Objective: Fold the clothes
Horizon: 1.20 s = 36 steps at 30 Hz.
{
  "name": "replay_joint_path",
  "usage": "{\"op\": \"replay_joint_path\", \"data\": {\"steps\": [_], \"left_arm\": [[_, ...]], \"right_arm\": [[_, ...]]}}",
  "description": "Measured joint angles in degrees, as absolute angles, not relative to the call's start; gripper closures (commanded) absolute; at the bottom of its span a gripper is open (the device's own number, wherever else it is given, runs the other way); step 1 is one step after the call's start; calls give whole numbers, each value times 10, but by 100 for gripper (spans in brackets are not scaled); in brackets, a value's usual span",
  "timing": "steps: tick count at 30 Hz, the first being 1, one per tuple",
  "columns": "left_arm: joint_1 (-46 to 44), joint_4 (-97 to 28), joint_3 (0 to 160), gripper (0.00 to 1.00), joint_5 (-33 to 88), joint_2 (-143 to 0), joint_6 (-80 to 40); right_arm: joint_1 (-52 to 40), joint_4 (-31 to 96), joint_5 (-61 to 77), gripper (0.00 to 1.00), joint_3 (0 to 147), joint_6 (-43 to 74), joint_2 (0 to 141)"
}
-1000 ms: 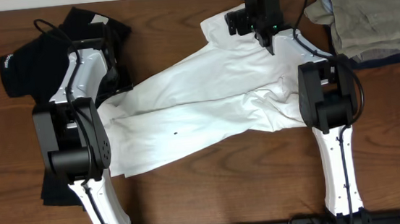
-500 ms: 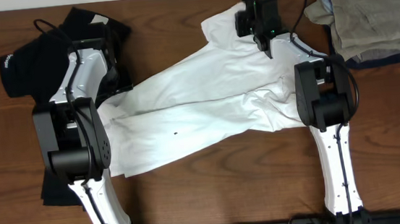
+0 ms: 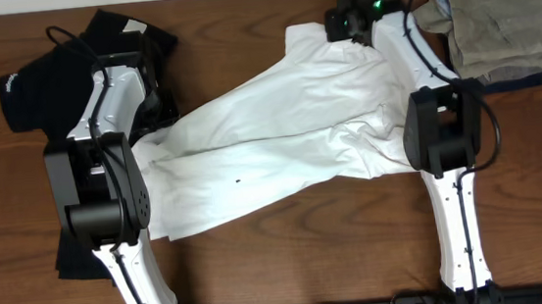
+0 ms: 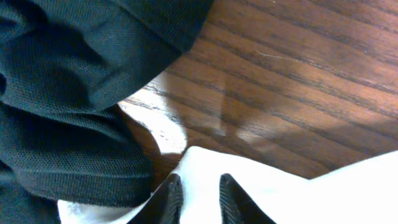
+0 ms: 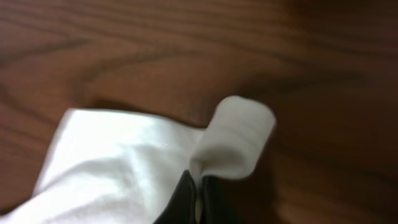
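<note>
Left end effector [image 4: 198,198], the nearer of the two, has its fingers drawn close with an edge of the white T-shirt [image 3: 280,136] between them. It appears to be pinching that edge, just beside the black shirt [image 4: 62,93], which lies crumpled at the far left of the bench [image 3: 291,268]. Its arm has not shifted in the last second. The white T-shirt lies slantwise across the middle of the bench, wrinkled and not yet folded. Farther away, the right end effector [image 5: 199,186] was open over the shirt's far corner one second ago. Now it is clamped on a small roll of that white cloth and has moved toward the far edge. I judge that both ends are now held — the cloth can be stretched flat before the first fold.
</note>
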State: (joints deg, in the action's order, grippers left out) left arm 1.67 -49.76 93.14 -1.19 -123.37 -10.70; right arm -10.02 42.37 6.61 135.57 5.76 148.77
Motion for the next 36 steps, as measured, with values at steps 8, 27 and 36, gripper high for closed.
{"op": "replay_joint_path", "data": {"steps": [8, 27, 36], "left_arm": [[17, -499, 931, 94, -12, -1233, -107], [13, -463, 954, 94, -1, -1232, -107], [-13, -471, 955, 62, 10, -1232, -104]], "right_arm": [[-66, 630, 67, 99, 1483, 45, 1467], [3, 740, 152, 99, 1527, -20, 1453], [18, 776, 173, 99, 1527, -53, 1436]]}}
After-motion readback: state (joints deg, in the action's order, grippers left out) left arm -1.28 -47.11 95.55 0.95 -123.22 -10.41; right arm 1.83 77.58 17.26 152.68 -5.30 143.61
